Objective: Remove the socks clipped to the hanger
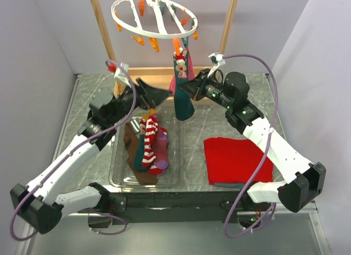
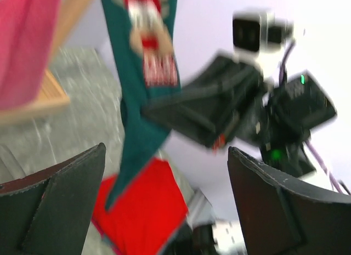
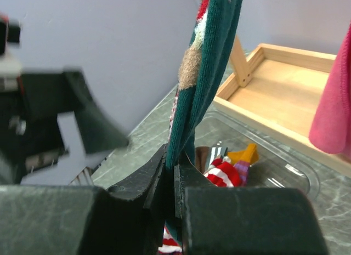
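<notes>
Clamping the dark teal sock [image 1: 184, 104], the right gripper [image 1: 184, 89] has its fingers pressed together with the fabric pinched between them. In the right wrist view the sock runs straight up from the closed fingers, and its top is cut off by the frame. It hangs from the white round hanger [image 1: 164, 34], though the clip holding it is hard to pick out among the orange pegs. Over on the other side, the left gripper [image 1: 159, 94] sits near the sock, fingers spread wide, nothing between them. Its wrist view is blurred: there's a red and white figure on the sock, and below it a red patch with white lettering that can't be read. Down in the clear bin [image 1: 118, 167] lie more socks: a striped sock [image 1: 149, 142], a brown sock [image 1: 131, 148] and a magenta sock [image 1: 162, 156], heaped so each partly hides the next. A pink cloth [image 1: 174, 82] peeks out behind the teal sock, mostly covered.
</notes>
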